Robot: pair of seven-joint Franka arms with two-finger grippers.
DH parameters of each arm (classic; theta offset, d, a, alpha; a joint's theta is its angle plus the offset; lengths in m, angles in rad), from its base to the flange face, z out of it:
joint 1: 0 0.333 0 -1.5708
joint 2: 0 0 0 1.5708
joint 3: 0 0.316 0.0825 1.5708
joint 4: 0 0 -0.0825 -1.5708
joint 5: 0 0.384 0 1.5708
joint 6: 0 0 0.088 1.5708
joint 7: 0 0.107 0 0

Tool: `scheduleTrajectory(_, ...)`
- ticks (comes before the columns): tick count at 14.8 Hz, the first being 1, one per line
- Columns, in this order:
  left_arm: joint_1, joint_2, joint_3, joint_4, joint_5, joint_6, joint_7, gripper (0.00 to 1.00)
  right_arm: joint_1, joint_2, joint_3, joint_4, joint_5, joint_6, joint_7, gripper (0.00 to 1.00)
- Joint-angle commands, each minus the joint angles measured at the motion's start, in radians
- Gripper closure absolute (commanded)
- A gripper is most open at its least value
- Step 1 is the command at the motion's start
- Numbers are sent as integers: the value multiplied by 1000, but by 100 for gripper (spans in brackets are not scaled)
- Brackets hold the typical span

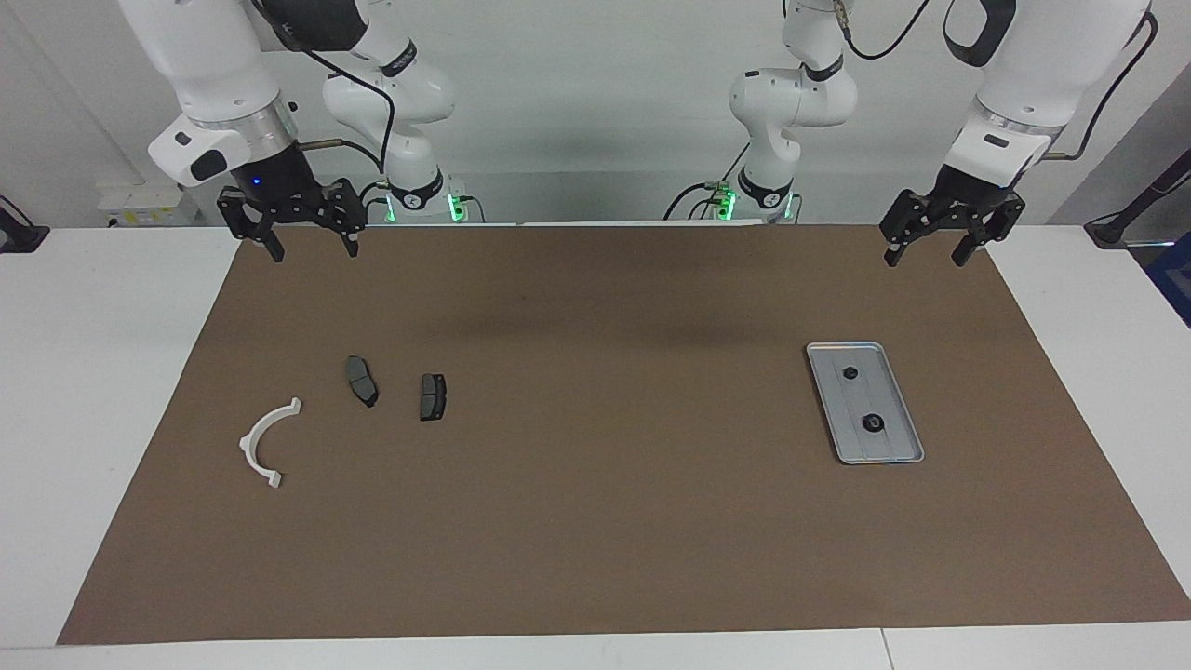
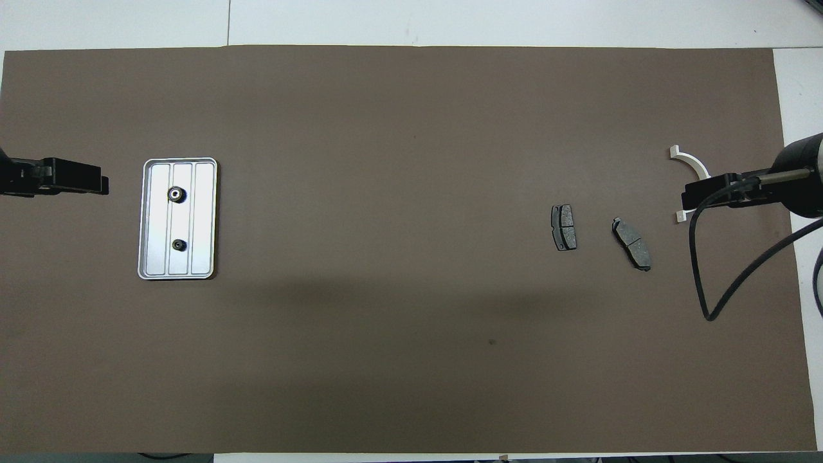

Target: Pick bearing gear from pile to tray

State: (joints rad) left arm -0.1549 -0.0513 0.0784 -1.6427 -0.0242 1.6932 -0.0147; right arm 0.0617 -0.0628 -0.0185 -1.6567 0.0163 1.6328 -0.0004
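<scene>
The silver tray [image 1: 890, 395] [image 2: 204, 218] lies on the brown mat toward the left arm's end of the table. Two small black bearing gears [image 1: 849, 373] [image 1: 873, 423] rest in it, also seen from overhead as gears [image 2: 175, 193] [image 2: 179, 244]. The pile toward the right arm's end is a white arc bracket [image 1: 263, 441] [image 2: 692, 162] and two dark brake pads [image 1: 361, 381] [image 1: 433, 396]. My left gripper [image 1: 923, 258] [image 2: 96, 186] hangs open over the mat, apart from the tray, holding nothing. My right gripper [image 1: 314, 251] [image 2: 697, 193] waits open and empty, raised over the mat.
The brown mat [image 1: 595, 521] covers most of the white table [image 1: 102, 326]. In the overhead view the right gripper and its black cable [image 2: 739, 276] overlap part of the bracket. The brake pads [image 2: 564, 227] [image 2: 632, 243] lie apart from each other.
</scene>
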Motion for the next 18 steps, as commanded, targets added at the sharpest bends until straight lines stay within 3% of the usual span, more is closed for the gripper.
scheduleTrajectory(1, -6, 5, 6, 24, 12, -26, 9, 0, -10, -17, 6, -15, -12, 6, 11, 0)
scheduleTrajectory(18, -18, -21, -28, 15, 12, -92, 82, 0, -11, -15, 5, -14, -6, 9, 17, 0)
